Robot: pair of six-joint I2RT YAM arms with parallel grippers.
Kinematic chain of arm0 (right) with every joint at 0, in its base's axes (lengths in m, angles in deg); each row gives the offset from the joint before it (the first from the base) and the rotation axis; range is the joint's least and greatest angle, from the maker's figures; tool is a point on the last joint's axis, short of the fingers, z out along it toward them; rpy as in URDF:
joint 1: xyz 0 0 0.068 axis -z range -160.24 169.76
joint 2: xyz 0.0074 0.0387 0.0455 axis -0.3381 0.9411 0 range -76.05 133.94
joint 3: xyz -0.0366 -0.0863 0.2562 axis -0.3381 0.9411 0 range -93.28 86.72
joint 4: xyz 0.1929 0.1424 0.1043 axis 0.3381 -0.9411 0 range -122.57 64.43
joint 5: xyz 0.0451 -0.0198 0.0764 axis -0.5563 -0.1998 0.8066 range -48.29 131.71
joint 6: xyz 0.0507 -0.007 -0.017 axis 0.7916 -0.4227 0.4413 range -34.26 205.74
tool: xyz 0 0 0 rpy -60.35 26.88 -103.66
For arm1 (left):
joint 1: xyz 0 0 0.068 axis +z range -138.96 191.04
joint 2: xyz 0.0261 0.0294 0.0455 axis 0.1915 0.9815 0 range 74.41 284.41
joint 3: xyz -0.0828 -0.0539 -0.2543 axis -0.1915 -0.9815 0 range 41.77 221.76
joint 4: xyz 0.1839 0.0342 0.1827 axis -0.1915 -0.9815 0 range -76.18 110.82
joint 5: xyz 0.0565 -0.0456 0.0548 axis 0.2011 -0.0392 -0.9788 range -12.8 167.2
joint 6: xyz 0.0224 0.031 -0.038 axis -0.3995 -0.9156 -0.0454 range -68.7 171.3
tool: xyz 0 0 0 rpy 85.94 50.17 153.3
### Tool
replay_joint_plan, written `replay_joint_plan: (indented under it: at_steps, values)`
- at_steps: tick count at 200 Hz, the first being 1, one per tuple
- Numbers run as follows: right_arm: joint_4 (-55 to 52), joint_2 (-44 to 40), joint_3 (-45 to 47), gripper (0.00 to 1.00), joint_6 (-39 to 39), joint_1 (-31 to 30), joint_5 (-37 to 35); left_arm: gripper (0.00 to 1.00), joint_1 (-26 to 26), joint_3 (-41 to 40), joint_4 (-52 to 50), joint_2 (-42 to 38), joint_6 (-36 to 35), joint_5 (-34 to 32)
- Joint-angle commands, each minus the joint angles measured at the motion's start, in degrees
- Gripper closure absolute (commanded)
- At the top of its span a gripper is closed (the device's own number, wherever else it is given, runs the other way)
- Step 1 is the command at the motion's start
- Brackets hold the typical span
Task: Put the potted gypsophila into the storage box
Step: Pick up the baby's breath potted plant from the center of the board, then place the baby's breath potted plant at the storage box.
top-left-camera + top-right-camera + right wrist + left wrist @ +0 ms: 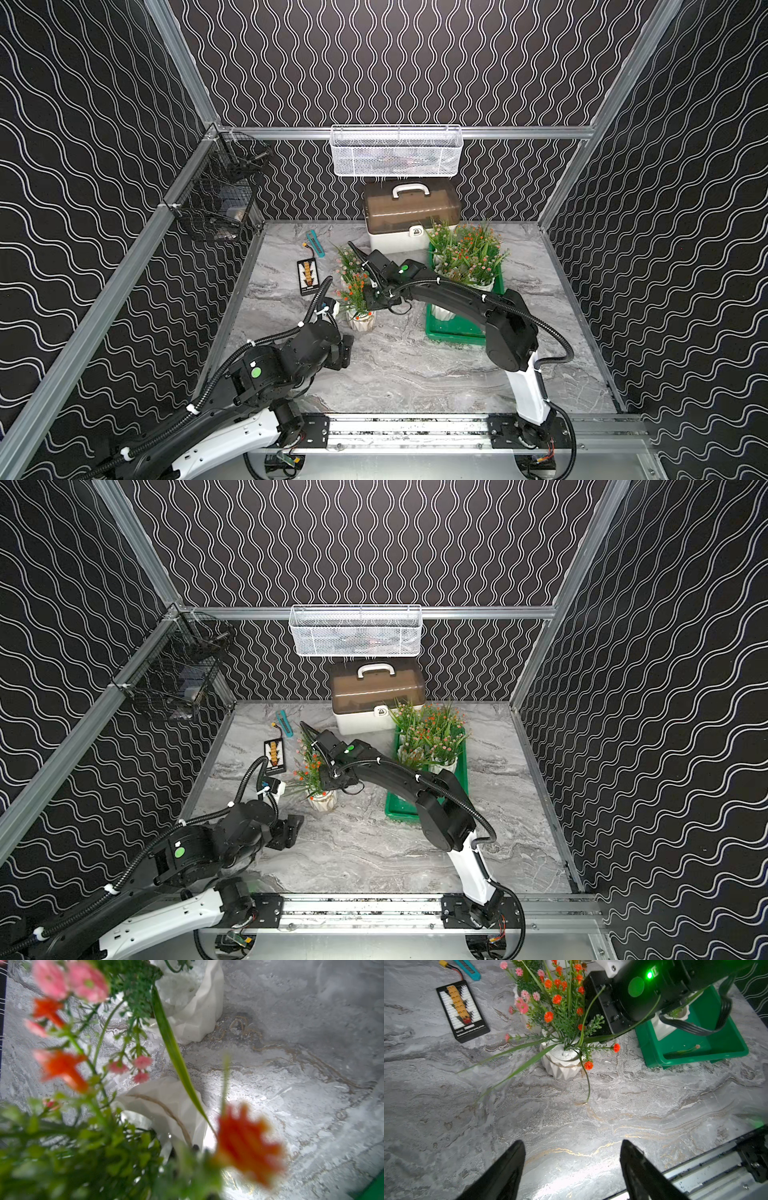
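1. Remote desk, pick-up under way: my right gripper (368,300) is buried in the greenery of the orange-flowered pot (360,321). The pot stands upright on the bench (415,374), left of centre and apart from the green tray (454,335).
2. The right jaws are pressed together. Leaves hide the fingertips in every view, so I cannot tell whether any stems are caught between them.
3. In the left wrist view the pot's base appears to sit flat on the bench, so I judge the lift has not begun.
4. The pink-flowered pot (347,261) stands just behind it, toward the back edge, and their stems mingle.
5. The tray lies right of centre, its long side running toward the back edge. A cluster of potted flowers (469,255) crowds its far end, one more pot sits under my right arm, and the near end is bare.
6. My left gripper (571,1167) hangs spread and empty over bare bench near the front-left corner, with no part in this step.
7. As I read it, the next move calls for a straight lift to free the orange stems from the pink ones. Then comes a carry rightward over the low rim and a gentle set-down in the bare near end. If only thin stems are pinched, the heavy pot may swing or slip.
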Motion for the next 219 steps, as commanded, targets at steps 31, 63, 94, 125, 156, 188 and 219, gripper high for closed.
replay_joint_plan:
  at_steps: [31, 63, 94, 125, 156, 188, 219]
  values:
    - [1.4, -5.0, 3.1, 1.00, -0.2, 0.0, -0.3, 0.23, 0.1, -0.8, 4.5, -5.1, -2.5, 3.5]
    - [1.2, -8.5, 4.9, 1.00, -0.3, 0.0, -0.4, 0.23, 0.1, -0.8, 5.6, -7.4, -3.5, 4.6]
    - [1.1, -11.9, 6.8, 1.00, -0.3, 0.0, -0.7, 0.22, 0.1, 0.0, 5.6, -6.3, -4.3, 4.5]
    - [0.8, -15.0, 8.7, 1.00, -0.3, 0.2, -1.3, 0.22, 0.1, 0.2, 6.3, -4.7, -4.7, 5.8]
    - [0.8, -18.3, 10.8, 1.00, -0.3, 0.6, -1.3, 0.22, 0.1, -0.1, 7.8, -4.6, -4.7, 6.7]
    - [1.0, -22.5, 13.8, 1.00, -0.2, 1.6, -1.5, 0.22, 0.1, -0.4, 10.5, -4.0, -5.2, 8.4]
    - [1.5, -28.1, 17.8, 1.00, 0.0, 3.2, -1.4, 0.22, 0.1, -1.2, 14.1, -2.5, -6.4, 10.5]
